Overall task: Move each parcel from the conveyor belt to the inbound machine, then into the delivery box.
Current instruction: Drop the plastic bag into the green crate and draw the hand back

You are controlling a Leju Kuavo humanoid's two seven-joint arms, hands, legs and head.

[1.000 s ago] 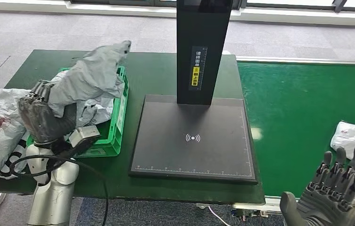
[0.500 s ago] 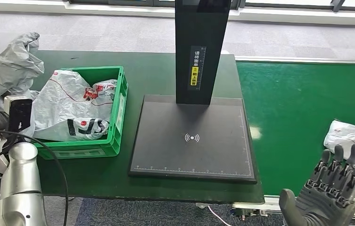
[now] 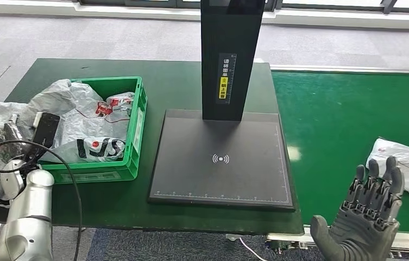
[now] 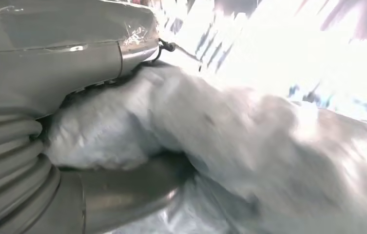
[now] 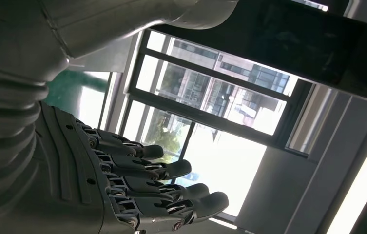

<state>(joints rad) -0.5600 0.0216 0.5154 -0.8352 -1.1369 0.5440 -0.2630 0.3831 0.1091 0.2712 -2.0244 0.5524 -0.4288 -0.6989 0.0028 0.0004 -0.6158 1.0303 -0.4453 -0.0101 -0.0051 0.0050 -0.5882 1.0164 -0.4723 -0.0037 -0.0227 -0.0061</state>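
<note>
Now, from left to right:
Left hand (image 4: 49, 146): it is showing close up in the left wrist view, with its thumb lying against crumpled grey plastic film; in the head view the arm is ending at the desk's left edge beside the crate. Whether the fingers are grasping the film or merely pressing on it cannot be told.
Grey parcels (image 3: 61, 100): several crumpled bags are lying in and over the green delivery box (image 3: 137, 130), some spilling past its left rim onto the desk (image 3: 175, 81).
Inbound machine (image 3: 221, 157): its dark flat plate is sitting bare in the middle of the desk, under the black upright post.
Conveyor belt (image 3: 343, 119): the green belt is running along the right of the desk.
White parcel (image 3: 408, 163): it is lying on the belt near the right edge, just beyond the right hand.
Right hand (image 3: 367, 215): it is hovering over the belt's near edge, palm up, fingers (image 5: 171, 170) released and spread, holding nothing.
Step in hand: judging by this layout, one parcel is being finished off at the box while the next pickup is being set up.
Next move: the right hand is needing to reach a little further right, close on the white parcel, and carry it to the machine's plate.
</note>
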